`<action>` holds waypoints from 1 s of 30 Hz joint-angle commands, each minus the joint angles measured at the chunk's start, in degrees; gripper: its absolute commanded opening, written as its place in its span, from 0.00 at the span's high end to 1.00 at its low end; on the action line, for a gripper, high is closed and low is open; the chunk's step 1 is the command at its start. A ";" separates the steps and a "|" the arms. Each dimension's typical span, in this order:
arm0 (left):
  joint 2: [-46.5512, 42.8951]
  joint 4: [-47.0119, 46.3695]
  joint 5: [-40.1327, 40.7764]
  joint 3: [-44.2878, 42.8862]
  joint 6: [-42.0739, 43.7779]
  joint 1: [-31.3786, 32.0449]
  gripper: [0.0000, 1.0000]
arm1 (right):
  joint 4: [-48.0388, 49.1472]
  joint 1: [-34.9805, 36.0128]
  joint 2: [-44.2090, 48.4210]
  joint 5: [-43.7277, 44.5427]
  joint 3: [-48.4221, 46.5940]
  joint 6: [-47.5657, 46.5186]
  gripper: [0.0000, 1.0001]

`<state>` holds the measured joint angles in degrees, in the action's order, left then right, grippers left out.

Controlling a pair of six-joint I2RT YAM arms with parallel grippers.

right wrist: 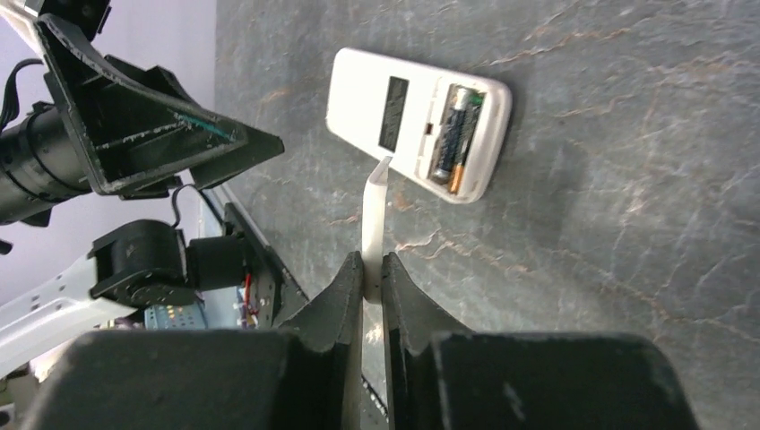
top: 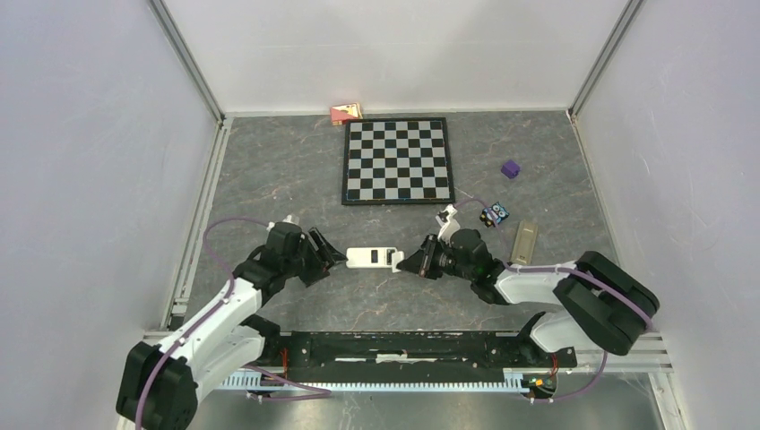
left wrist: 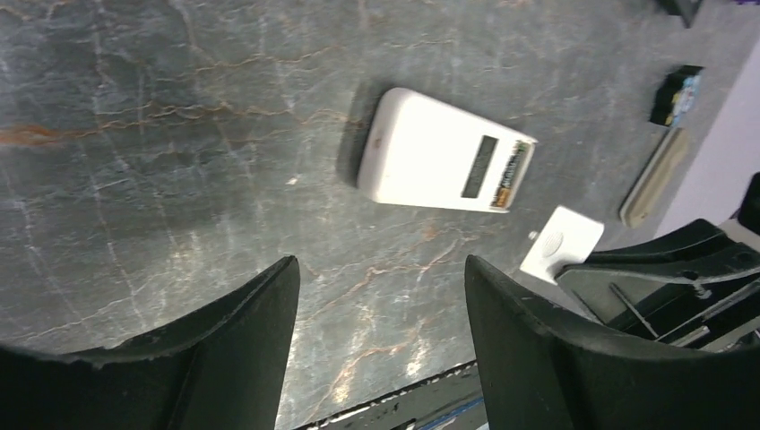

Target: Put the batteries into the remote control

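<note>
- Noted white remote (top: 374,258) flat on the grey marbled table (top: 269,179), back side up, between the two grippers.
- Compartment at the remote's right end uncovered. Batteries (right wrist: 455,134) seated inside it, lying crosswise, dark with a metallic end and an orange band showing.
- Dark rectangular slot on the remote's back beside the compartment.
- Right gripper (right wrist: 372,264) pinched down narrow on a thin white cover (right wrist: 375,210), held edge-on between the fingertips.
- Far tip of the cover at the remote's long edge, just beside the open compartment. Cannot tell whether touching or barely apart.
- Left gripper (left wrist: 381,269) spread wide and holding nothing. Black fingers (left wrist: 242,331) over bare table, near the remote's closed end but apart from it.
- From above: left gripper just beside the remote's left end, right gripper just beside its right end, both aimed inward at it.
- Also logged on the table: chessboard (top: 397,161) at back centre, purple cube (top: 510,168) to its right, pink box (top: 346,112) against the back wall.
- Near the right arm — small dark item (top: 494,214) with blue markings and a beige bar (top: 523,242), both well apart from the remote.
</note>
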<state>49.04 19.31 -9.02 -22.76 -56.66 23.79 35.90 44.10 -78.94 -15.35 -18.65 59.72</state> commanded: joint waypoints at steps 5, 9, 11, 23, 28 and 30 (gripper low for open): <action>5.69 -4.74 -3.61 -0.09 5.84 -2.45 0.26 | 10.58 0.11 -8.84 2.20 -4.14 -0.39 1.00; 7.67 -6.68 -5.40 -0.17 6.47 -3.25 0.26 | 11.76 0.11 -10.06 2.13 -5.29 -0.45 1.00; 8.67 -7.31 -5.57 -0.25 6.73 -3.48 0.26 | 11.86 0.07 -10.38 2.32 -5.34 -0.55 1.00; 11.28 -8.27 -5.85 -0.62 7.37 -4.03 0.27 | 14.85 -1.20 -14.80 0.93 -5.60 -0.07 1.00; 11.20 -8.32 -5.59 -0.60 7.18 -4.10 0.27 | 18.04 -1.90 -15.80 -0.69 -4.89 1.50 1.00; 11.41 -8.25 -5.36 -0.61 7.18 -4.15 0.27 | 20.22 -2.08 -15.98 -1.59 -4.30 2.31 1.00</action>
<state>60.27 13.10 -13.89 -22.28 -51.55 19.97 49.19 42.50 -94.39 -15.18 -22.50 60.66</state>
